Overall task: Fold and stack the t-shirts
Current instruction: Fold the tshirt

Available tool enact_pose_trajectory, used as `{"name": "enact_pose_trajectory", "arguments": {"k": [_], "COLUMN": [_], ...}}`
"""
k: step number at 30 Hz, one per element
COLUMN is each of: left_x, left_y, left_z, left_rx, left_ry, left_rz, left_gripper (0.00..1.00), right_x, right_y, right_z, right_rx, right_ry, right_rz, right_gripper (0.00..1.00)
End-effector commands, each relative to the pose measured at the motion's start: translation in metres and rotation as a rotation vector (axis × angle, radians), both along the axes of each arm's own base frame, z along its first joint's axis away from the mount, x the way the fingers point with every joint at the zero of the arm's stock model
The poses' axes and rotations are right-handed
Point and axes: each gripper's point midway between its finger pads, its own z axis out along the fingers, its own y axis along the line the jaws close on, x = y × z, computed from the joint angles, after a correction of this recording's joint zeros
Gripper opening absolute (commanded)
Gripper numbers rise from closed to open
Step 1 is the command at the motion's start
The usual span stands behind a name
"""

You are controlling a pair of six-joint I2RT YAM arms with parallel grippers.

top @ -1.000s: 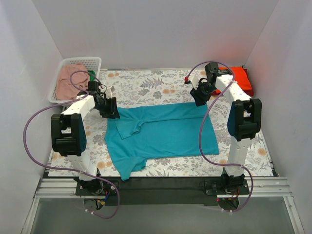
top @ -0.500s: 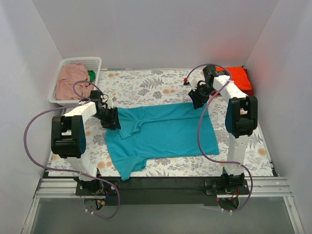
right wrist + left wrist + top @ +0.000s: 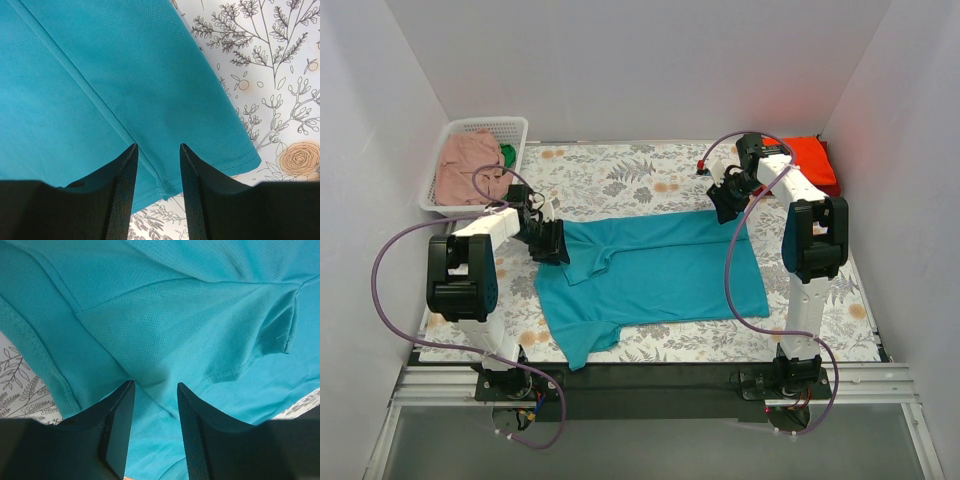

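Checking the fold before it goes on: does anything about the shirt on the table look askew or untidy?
Yes. The teal t-shirt lies slightly askew; its near sleeve sticks out on the near side, and its far sleeve lies folded in and creased.

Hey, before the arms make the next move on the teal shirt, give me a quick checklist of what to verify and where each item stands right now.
1. Left gripper over the teal shirt's far left edge: ok.
2. Right gripper over the cloth near its far right corner: ok.
3. Cloth pinched: not ok, the jaws of both grippers stand apart.
4. Shirt lying flat: not ok, a sleeve lies folded over by the left gripper.
5. Fingers touching the cloth: cannot tell.
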Motion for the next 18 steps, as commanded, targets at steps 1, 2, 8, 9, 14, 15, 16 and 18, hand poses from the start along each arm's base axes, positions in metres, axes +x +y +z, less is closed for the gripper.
{"name": "enact_pose_trajectory", "arguments": {"k": [1, 2, 8, 9, 14, 15, 16, 18], "left_x": [0.0144, 0.0152, 0.0178, 0.0177, 0.015, 0.0158, 0.0154, 0.0156], "left_y": [-0.0039, -0.0051, -0.0075, -0.008, -0.0085, -0.0086, -0.0085, -0.009], "left_z": [0.007, 0.0067, 0.0088, 0.0088, 0.0039, 0.0044, 0.0028, 0.0035], "left_rx": [-0.004, -0.007, -0.013, -0.013, -0.01, -0.01, -0.007, -0.007], "left_ry": [-0.041, -0.04, -0.047, -0.047, -0.034, -0.037, -0.035, -0.035], "left_rz": [-0.003, -0.003, -0.002, -0.002, -0.003, -0.003, -0.005, -0.008], "left_gripper": [0.38, 0.38, 0.36, 0.35, 0.3, 0.29, 0.26, 0.2], "right_x": [0.0046, 0.0046, 0.0039, 0.0039, 0.004, 0.0039, 0.0039, 0.0042], "right_y": [0.0005, 0.0008, 0.0007, 0.0005, 0.0003, 0.0007, 0.0007, -0.0004], "right_z": [0.0103, 0.011, 0.01, 0.0099, 0.0094, 0.0094, 0.0094, 0.0099], "right_rx": [-0.001, 0.001, -0.003, -0.005, -0.002, -0.004, -0.004, -0.006], "right_ry": [-0.02, -0.021, -0.02, -0.02, -0.019, -0.019, -0.019, -0.021], "right_rz": [0.003, 0.003, 0.007, 0.006, 0.007, 0.008, 0.008, 0.006], "right_gripper": [0.45, 0.45, 0.45, 0.45, 0.45, 0.44, 0.45, 0.44]}}
